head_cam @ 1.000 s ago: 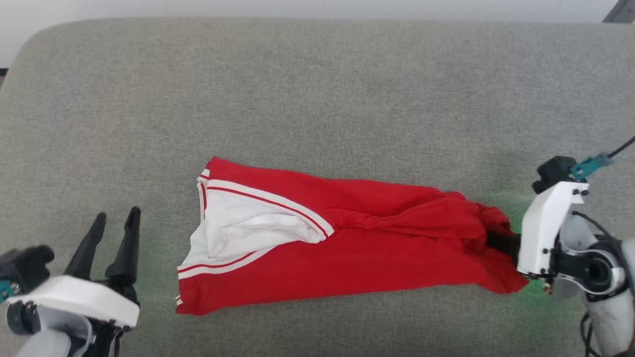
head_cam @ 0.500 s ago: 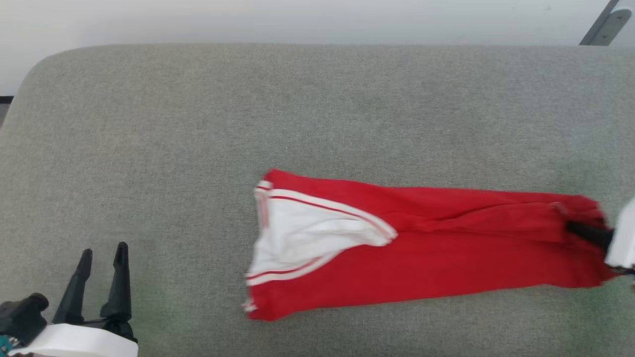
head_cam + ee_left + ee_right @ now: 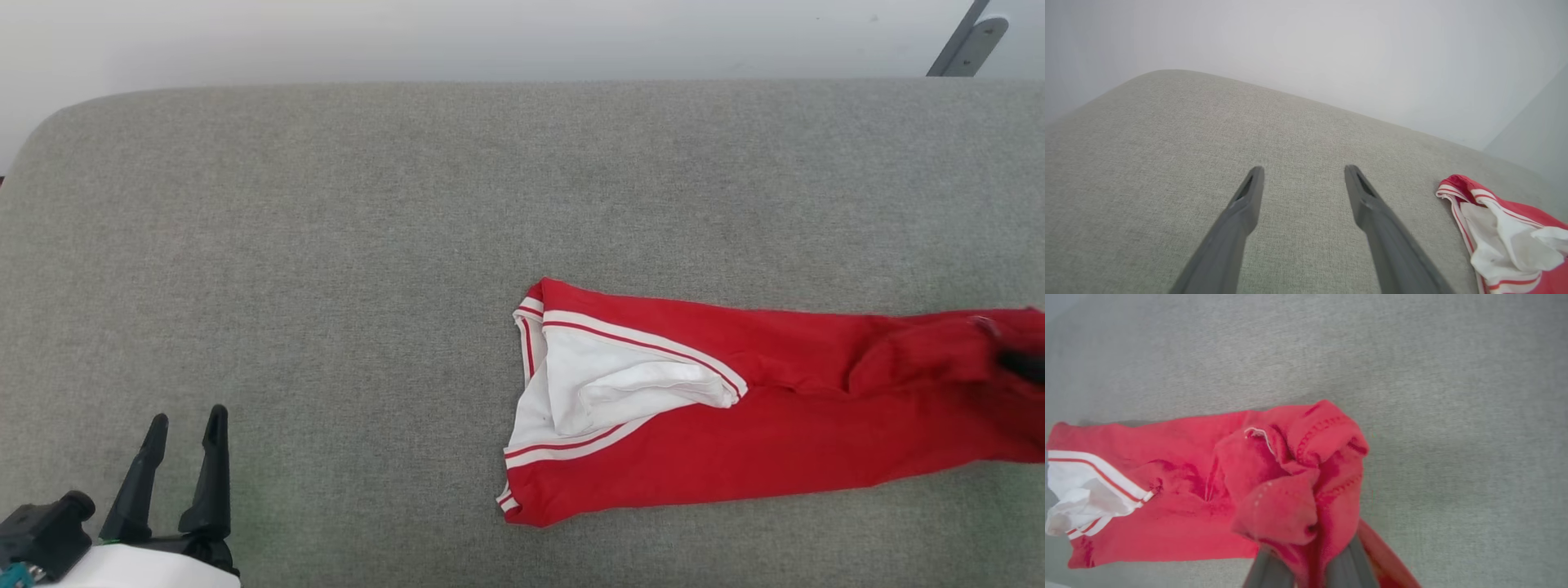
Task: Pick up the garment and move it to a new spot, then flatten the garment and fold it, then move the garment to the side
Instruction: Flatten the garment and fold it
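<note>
The garment (image 3: 775,441) is a bright red top lying stretched out on the right half of the grey cushion, its white striped sleeve end (image 3: 604,384) turned toward the left. My right gripper (image 3: 1020,365) shows as a dark finger at the right edge, shut on the garment's bunched right end. In the right wrist view the garment (image 3: 1188,490) is gathered between my right gripper's (image 3: 1306,559) fingers. My left gripper (image 3: 186,420) stands open at the lower left, well apart from the cloth. In the left wrist view my left gripper (image 3: 1303,169) holds nothing, and the garment (image 3: 1494,228) lies off to its right.
The grey upholstered cushion (image 3: 326,245) spans the view, with a rounded far-left corner and a pale wall behind it. A grey metal bracket (image 3: 967,45) shows at the top right. Bare cushion lies between my left gripper and the garment.
My right gripper has dragged the garment to the right across the cushion, and it now lies more stretched out. The head view has also shifted. My left gripper stays open.
</note>
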You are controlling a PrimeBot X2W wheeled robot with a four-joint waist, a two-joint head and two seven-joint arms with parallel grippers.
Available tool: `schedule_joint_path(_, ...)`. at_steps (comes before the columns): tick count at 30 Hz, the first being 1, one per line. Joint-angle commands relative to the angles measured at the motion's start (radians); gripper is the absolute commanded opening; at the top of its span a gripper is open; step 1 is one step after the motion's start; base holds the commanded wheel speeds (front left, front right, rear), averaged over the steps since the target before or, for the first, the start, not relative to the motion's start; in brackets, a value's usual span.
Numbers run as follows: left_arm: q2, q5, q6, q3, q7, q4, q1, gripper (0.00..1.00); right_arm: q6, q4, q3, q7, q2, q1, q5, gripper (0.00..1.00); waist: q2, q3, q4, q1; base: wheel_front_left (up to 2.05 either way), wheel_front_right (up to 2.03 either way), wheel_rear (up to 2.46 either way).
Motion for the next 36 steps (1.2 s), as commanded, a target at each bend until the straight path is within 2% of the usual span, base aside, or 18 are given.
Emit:
schedule_joint_path(1, 0.004, -0.002, -0.003, 0.001, -0.005, -0.002, 0.007, 1.00, 0.000, -0.028, 0.005, 0.012, 0.008, 0.020, 0.019, 0.00, -0.0001, -0.001, -0.001, 0.0000, 0.00, 0.00, 0.00)
schedule_joint_path(8, -0.001, -0.001, -0.003, 0.008, -0.005, -0.010, 0.016, 1.00, 0.000, -0.284, 0.099, 0.055, 0.072, 0.086, 0.086, 0.00, -0.0001, -0.006, -0.001, 0.0000, 0.00, 0.00, 0.00)
schedule_joint_path(13, -0.001, -0.003, -0.003, -0.005, -0.005, -0.008, -0.002, 1.00, 0.000, -0.385, 0.215, 0.063, 0.138, 0.084, 0.075, 0.00, -0.0001, -0.004, 0.012, 0.0000, 0.00, 0.00, 0.00)
schedule_joint_path(18, -0.003, -0.011, -0.003, -0.025, -0.005, -0.001, -0.025, 1.00, 0.000, -0.384, 0.313, 0.037, 0.179, 0.044, 0.064, 0.00, -0.0001, 0.003, 0.035, 0.0000, 0.00, 0.00, 0.00)
schedule_joint_path(27, -0.012, -0.020, -0.003, -0.053, -0.005, 0.016, -0.059, 1.00, 0.000, -0.248, 0.501, -0.055, 0.224, -0.079, 0.033, 0.00, -0.0001, 0.014, 0.087, 0.0000, 0.00, 0.00, 0.00)
schedule_joint_path(28, -0.014, -0.022, -0.003, -0.055, -0.005, 0.017, -0.061, 1.00, 0.000, -0.229, 0.518, -0.067, 0.224, -0.091, 0.030, 0.11, -0.0001, 0.014, 0.091, 0.0000, 0.00, 0.00, 0.00)
schedule_joint_path(29, -0.014, -0.019, -0.003, -0.057, -0.005, 0.017, -0.063, 1.00, 0.000, -0.214, 0.533, -0.077, 0.221, -0.102, 0.027, 0.38, -0.0001, 0.014, 0.095, 0.0000, 0.00, 0.00, 0.00)
schedule_joint_path(30, -0.015, -0.020, -0.003, -0.059, -0.005, 0.020, -0.062, 1.00, 0.000, -0.197, 0.544, -0.089, 0.219, -0.112, 0.026, 0.90, -0.0001, 0.014, 0.098, 0.0000, 0.00, 0.00, 0.00)
schedule_joint_path(31, -0.017, -0.024, -0.003, -0.060, -0.005, 0.020, -0.062, 1.00, 0.000, -0.185, 0.553, -0.096, 0.217, -0.119, 0.026, 1.00, -0.0001, 0.014, 0.101, 0.0000, 0.00, 0.00, 0.00)
schedule_joint_path(36, -0.019, -0.031, -0.003, -0.053, -0.005, 0.024, -0.052, 1.00, 0.000, -0.173, 0.562, -0.089, 0.205, -0.136, 0.068, 1.00, -0.0001, 0.005, 0.101, 0.0000, 0.00, 0.00, 0.00)
